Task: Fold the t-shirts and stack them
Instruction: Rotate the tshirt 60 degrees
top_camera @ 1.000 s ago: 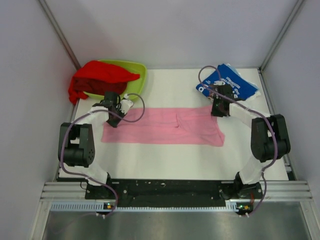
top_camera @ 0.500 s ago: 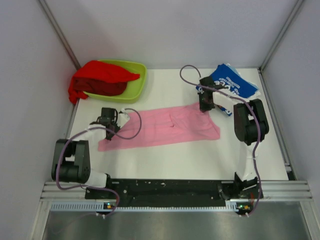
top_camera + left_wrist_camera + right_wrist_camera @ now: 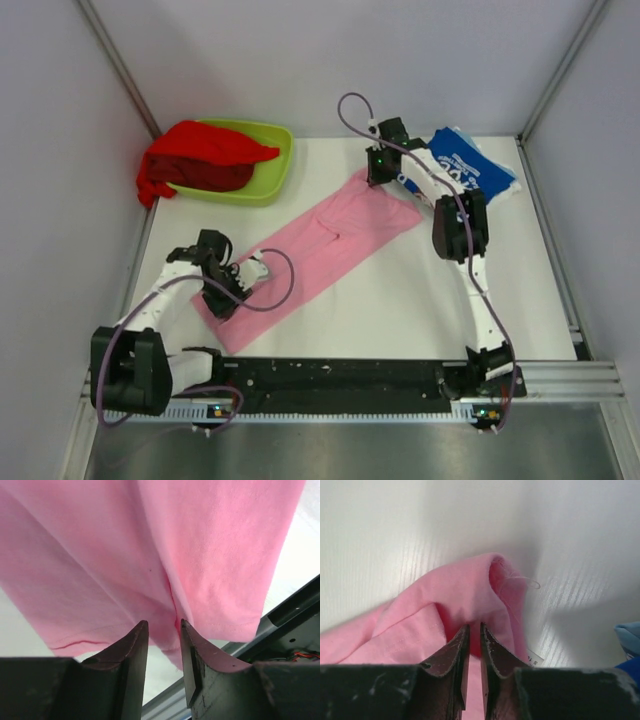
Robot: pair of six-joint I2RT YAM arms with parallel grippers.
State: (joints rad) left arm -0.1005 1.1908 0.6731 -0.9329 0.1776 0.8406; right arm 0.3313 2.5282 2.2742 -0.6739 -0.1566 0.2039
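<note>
Pink t-shirt gripped at the far end, set diagonally.
Long axis runs near-left to far-right over the counter; left end effector is part open over the near end, right end effector clamps the far end beside the blue t-shirt.

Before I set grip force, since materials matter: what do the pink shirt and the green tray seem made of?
The pink shirt looks like soft matte knit cloth: fine grain, stitched hem, creases where gripped. The green tray is probably moulded plastic: smooth, slight sheen, rounded rim, though too small to be sure.
</note>
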